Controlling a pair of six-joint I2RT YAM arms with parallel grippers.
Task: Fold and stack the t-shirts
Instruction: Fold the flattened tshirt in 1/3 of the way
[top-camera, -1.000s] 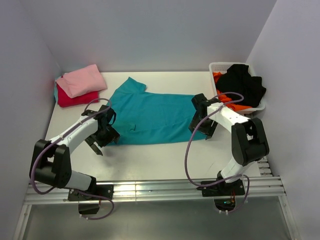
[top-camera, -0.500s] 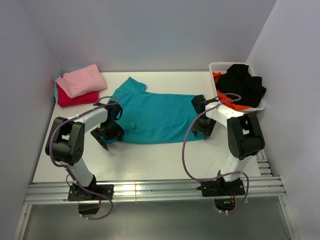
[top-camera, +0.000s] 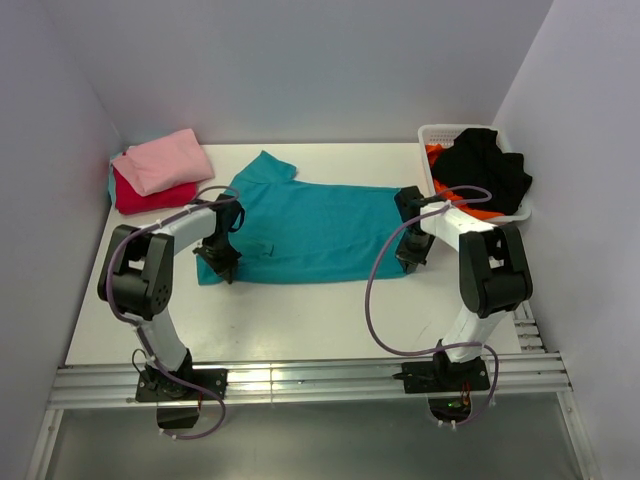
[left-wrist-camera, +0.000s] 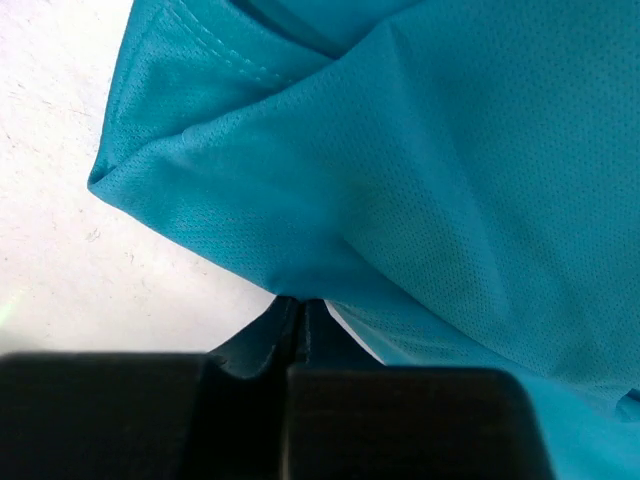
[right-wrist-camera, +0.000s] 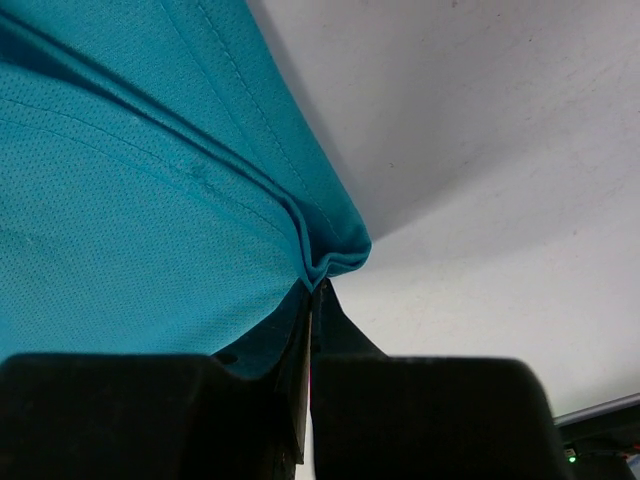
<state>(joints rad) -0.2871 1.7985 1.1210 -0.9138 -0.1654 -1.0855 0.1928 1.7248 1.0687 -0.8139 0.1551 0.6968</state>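
Note:
A teal t-shirt lies spread flat across the middle of the table. My left gripper sits at its near left corner. In the left wrist view the left gripper has its jaws pressed together, pinching the edge of the teal cloth. My right gripper sits at the shirt's near right corner. In the right wrist view the right gripper is shut on the folded hem of the teal cloth. A folded pink t-shirt lies on a red t-shirt at the back left.
A white lattice basket stands at the back right, holding a black t-shirt over an orange t-shirt. Grey walls close in the table on the left, back and right. Bare white tabletop lies in front of the teal shirt.
Both grippers moved in to the teal shirt's near corners and went from open to shut on its edge. The left corner of the shirt has bunched slightly.

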